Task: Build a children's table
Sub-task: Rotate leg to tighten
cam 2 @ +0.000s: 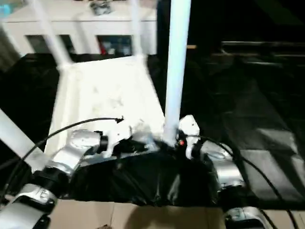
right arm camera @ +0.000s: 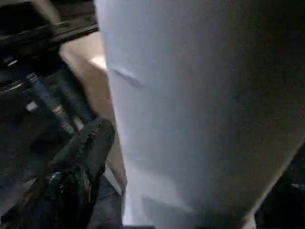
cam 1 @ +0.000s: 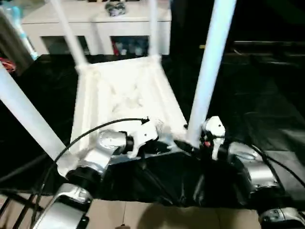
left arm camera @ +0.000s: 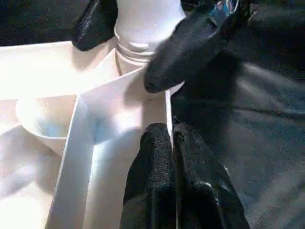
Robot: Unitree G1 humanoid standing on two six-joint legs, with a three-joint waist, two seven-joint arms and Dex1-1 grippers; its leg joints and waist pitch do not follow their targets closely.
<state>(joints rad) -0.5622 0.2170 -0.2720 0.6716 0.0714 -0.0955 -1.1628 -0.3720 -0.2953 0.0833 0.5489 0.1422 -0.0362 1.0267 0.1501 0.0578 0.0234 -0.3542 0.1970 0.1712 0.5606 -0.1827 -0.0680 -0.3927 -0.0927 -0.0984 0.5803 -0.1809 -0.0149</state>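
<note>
The white tabletop (cam 1: 124, 95) lies upside down on a black cloth, ribbed underside up, with a leg standing in each of its corner sockets. My right gripper (cam 1: 193, 143) is shut on the base of the near right leg (cam 1: 209, 62). In the left wrist view its black fingers (left arm camera: 186, 47) sit on either side of that leg (left arm camera: 143, 24). My left gripper (left arm camera: 172, 143) is shut on the tabletop's thin rim wall (left arm camera: 167, 107), just beside that corner. The right wrist view looks closely at the leg (right arm camera: 200, 105), with one finger (right arm camera: 81, 162) against it.
A white glass-door cabinet (cam 1: 95, 28) stands behind the table. The black cloth (cam 1: 248, 95) spreads out to the right. Tan floor (cam 1: 157, 214) shows at the near edge. Black cables run along my left forearm (cam 1: 95, 157).
</note>
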